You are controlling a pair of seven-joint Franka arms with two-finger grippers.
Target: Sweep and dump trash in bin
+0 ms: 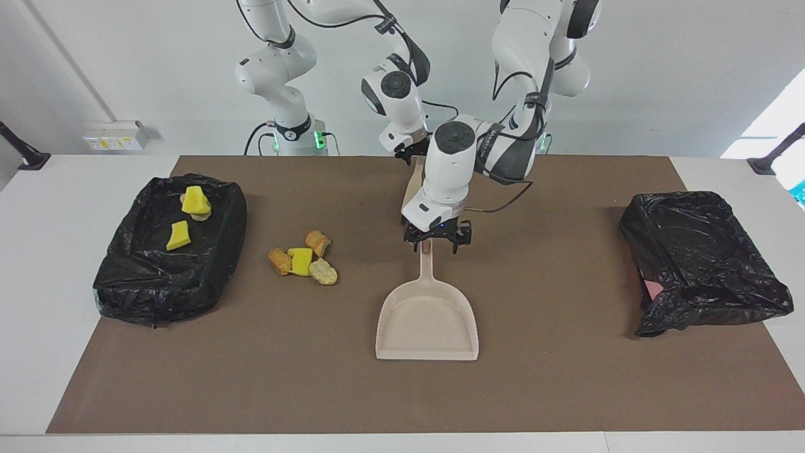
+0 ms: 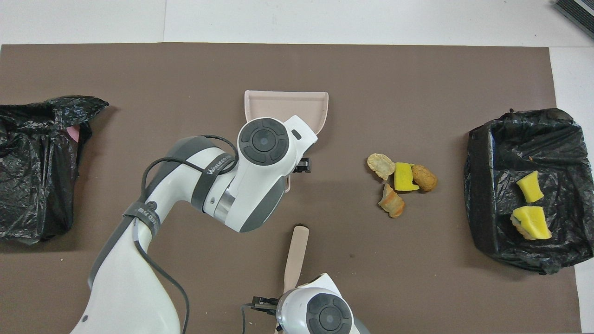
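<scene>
The trash (image 1: pixel 303 259) (image 2: pixel 402 180) is a small pile of yellow sponge and tan bread-like lumps on the brown mat. More yellow pieces (image 1: pixel 187 217) lie in the black-lined bin (image 1: pixel 207 277) (image 2: pixel 480 185) at the right arm's end. My left gripper (image 1: pixel 436 240) stands open, low over the handle of the beige dustpan (image 1: pixel 427 314) (image 2: pixel 285 106), with a finger on each side of the handle. My right gripper (image 1: pixel 412 151) is open over the handle end of the beige brush (image 2: pixel 296 255), which lies nearer to the robots than the dustpan. The left arm partly hides it.
A second black bag (image 1: pixel 698 264) (image 2: pixel 37 162) sits at the left arm's end of the table. The brown mat (image 1: pixel 251 377) covers most of the white table. The dustpan's mouth faces away from the robots.
</scene>
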